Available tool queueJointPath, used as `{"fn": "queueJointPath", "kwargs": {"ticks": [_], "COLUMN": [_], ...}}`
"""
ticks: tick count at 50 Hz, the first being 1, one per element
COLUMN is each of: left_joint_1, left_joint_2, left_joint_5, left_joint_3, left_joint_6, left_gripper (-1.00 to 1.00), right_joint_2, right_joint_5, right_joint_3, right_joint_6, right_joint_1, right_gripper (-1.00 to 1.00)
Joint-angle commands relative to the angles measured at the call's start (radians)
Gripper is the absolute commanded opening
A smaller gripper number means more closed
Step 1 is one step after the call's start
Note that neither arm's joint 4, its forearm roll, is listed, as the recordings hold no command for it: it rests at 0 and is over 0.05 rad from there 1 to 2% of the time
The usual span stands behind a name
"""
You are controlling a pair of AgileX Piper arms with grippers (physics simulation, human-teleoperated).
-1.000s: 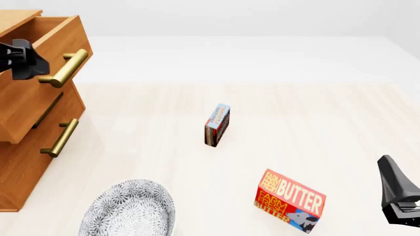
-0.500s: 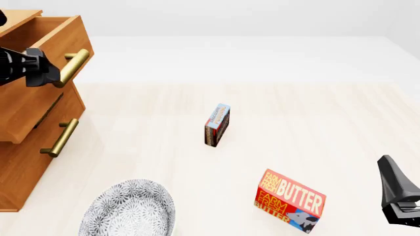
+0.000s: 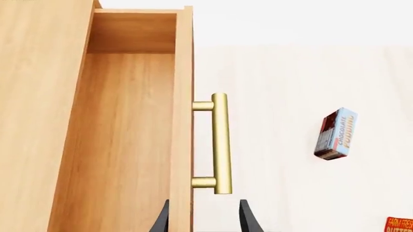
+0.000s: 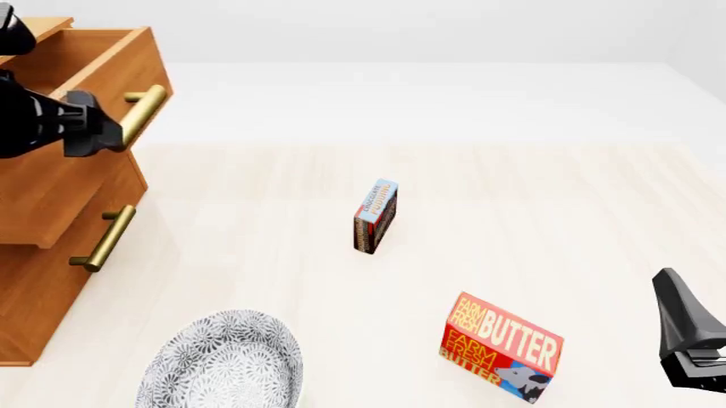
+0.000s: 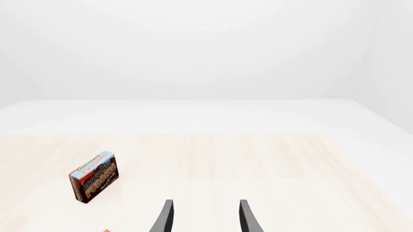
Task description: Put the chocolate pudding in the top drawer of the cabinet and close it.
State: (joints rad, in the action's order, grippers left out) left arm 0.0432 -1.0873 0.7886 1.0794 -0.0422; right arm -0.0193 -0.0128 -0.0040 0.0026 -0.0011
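Note:
The chocolate pudding [image 4: 376,215] stands on edge in the middle of the table, light blue top up; it also shows in the left wrist view [image 3: 335,134] and the right wrist view [image 5: 94,177]. The cabinet [image 4: 46,255] stands at the far left. Its top drawer [image 4: 68,161] is pulled out, and the bare wooden inside [image 3: 123,145] shows. My left gripper [image 4: 104,132] is open, its fingers either side of the drawer front just short of the brass handle's [image 3: 219,143] end. My right gripper [image 4: 681,323] is open and empty, low at the right, away from the pudding.
A red-and-yellow BUTTER box [image 4: 501,347] lies at the front right of the pudding. A grey patterned plate [image 4: 221,361] sits at the front left. The lower drawer's brass handle [image 4: 104,238] sticks out below the open drawer.
My left gripper has moved right and slightly down along the drawer handle, and the top drawer has slid further out. The pudding, the butter box and the right arm have not moved.

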Motion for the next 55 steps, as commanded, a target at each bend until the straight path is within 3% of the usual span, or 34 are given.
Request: {"fn": "queueJointPath", "kwargs": {"ticks": [1,55], "left_joint_1": [0.028,0.133], "left_joint_2": [-0.001,0.013], "left_joint_5": [0.006,-0.042], "left_joint_3": [0.003,-0.020], "left_joint_6": [0.003,-0.039], "left_gripper": [1.00,1.00], "right_joint_2": [0.000,0.000], "right_joint_5": [0.000,0.000], "right_joint_3": [0.000,0.000], "right_joint_6": [0.000,0.000], "right_joint_1": [0.000,0.000], "right_gripper": [1.00,1.00]}}
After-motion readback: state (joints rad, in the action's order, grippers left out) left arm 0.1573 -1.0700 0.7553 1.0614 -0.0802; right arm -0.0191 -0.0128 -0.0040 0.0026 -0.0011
